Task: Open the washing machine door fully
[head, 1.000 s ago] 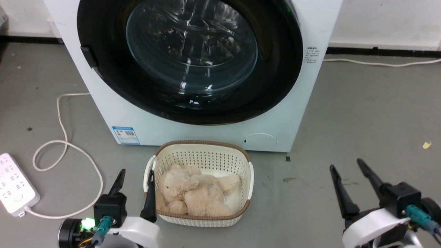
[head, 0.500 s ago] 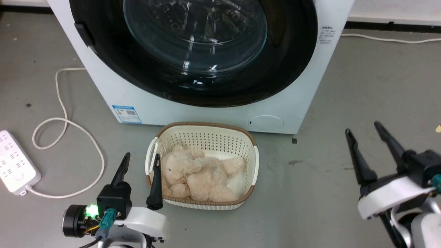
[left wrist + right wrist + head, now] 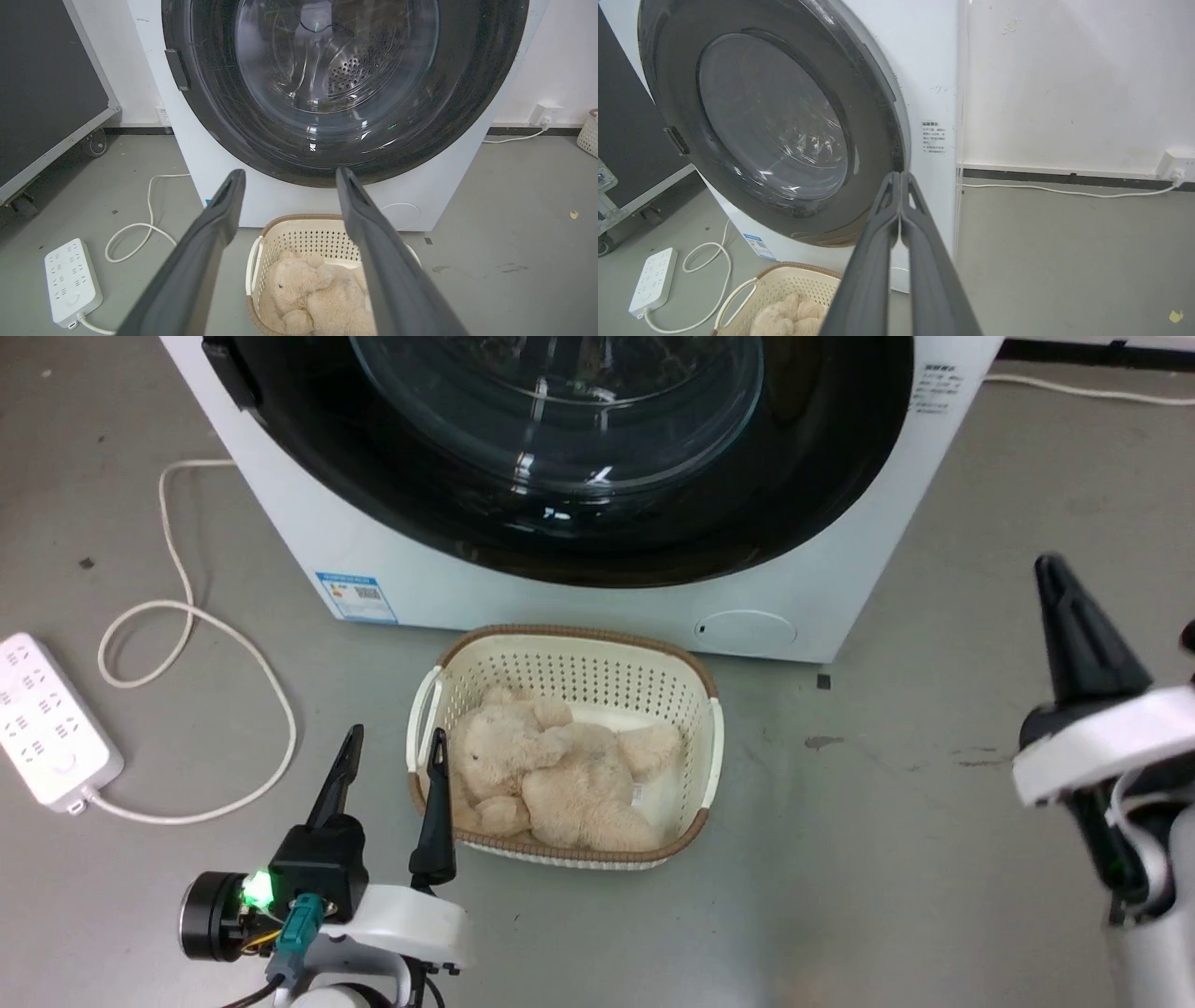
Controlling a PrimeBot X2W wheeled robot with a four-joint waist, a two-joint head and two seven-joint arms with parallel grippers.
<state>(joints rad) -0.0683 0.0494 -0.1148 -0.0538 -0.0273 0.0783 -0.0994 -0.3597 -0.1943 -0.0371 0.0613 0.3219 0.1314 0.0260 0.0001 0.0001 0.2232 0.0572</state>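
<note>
Head view: the right gripper (image 3: 1064,607) has lifted and pinched its fingers (image 3: 1074,635) together on nothing; the left gripper (image 3: 397,747) waits spread and empty. Left wrist view: the washing machine door (image 3: 299,154) sits ahead beyond the parted tips, apparently closed. Right wrist view: joined tips point at the door's nearer rim — likely set to pry it open.

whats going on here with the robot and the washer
A two-armed robot faces a white front-loading washing machine, whose round black-rimmed glass door looks shut. Its right gripper, fingers pressed together, points toward the door's right edge, touching nothing. The left gripper hangs open beside a cream plastic basket holding a beige plush bear.
</note>
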